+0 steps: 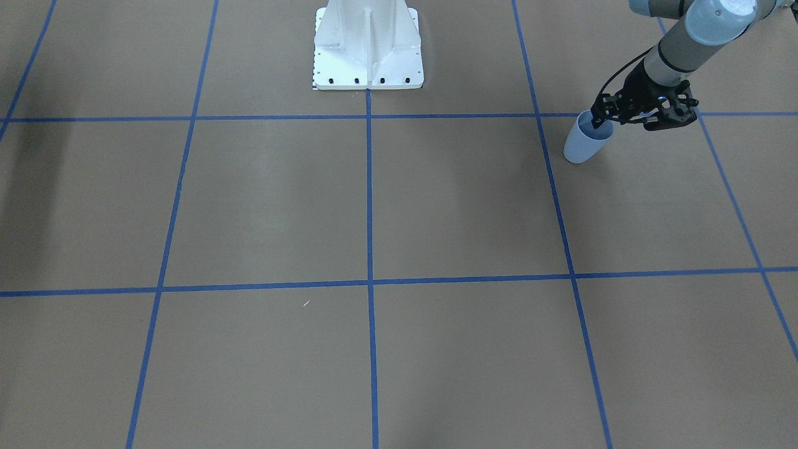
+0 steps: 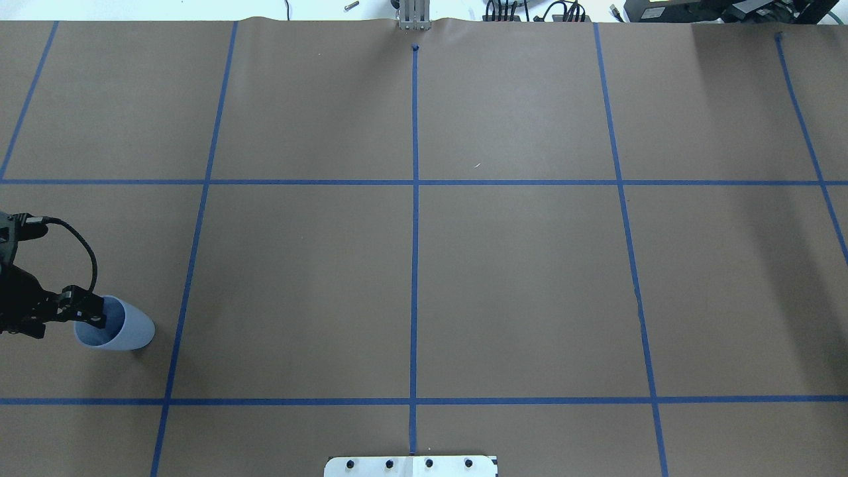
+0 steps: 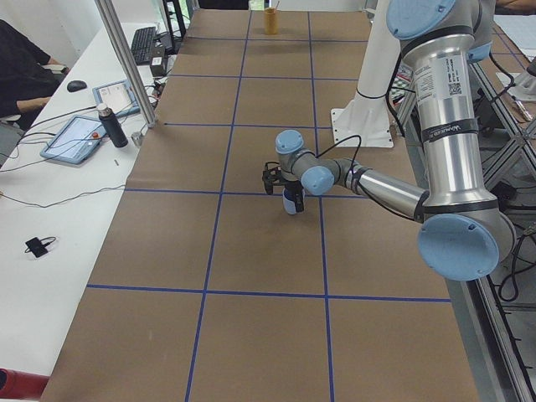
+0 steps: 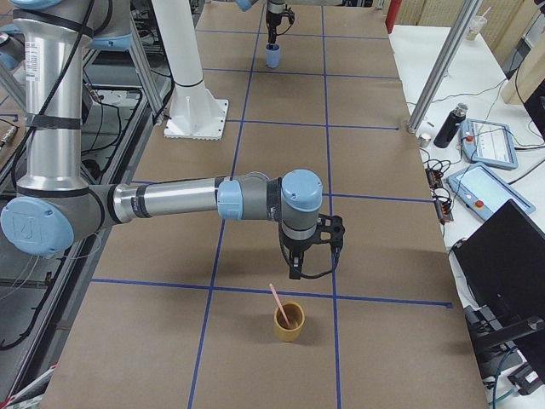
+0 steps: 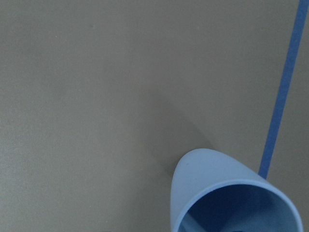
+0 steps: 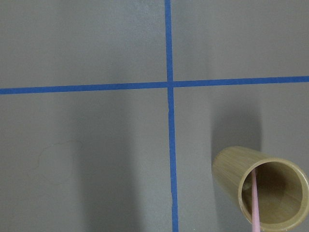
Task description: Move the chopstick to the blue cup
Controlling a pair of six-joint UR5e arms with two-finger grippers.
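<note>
The table (image 1: 262, 206) is lying under flat brown paper, blue tape lines (image 1: 369, 187) are crossing it in a grid of large squares, and the white base plate (image 1: 368, 62) is showing a row of small black bolt heads. The blue cup (image 1: 583, 146) is showing pale blue outside and a deeper blue within, while the tan cup (image 4: 289, 328) is showing a bamboo-like grain and the chopstick (image 4: 277, 300) is showing pink. The left arm (image 3: 448, 142) and right arm (image 4: 170, 200) are gleaming silver-grey with light blue joint caps, and the left gripper (image 2: 86, 317) and right gripper (image 4: 313, 266) are showing black.
</note>
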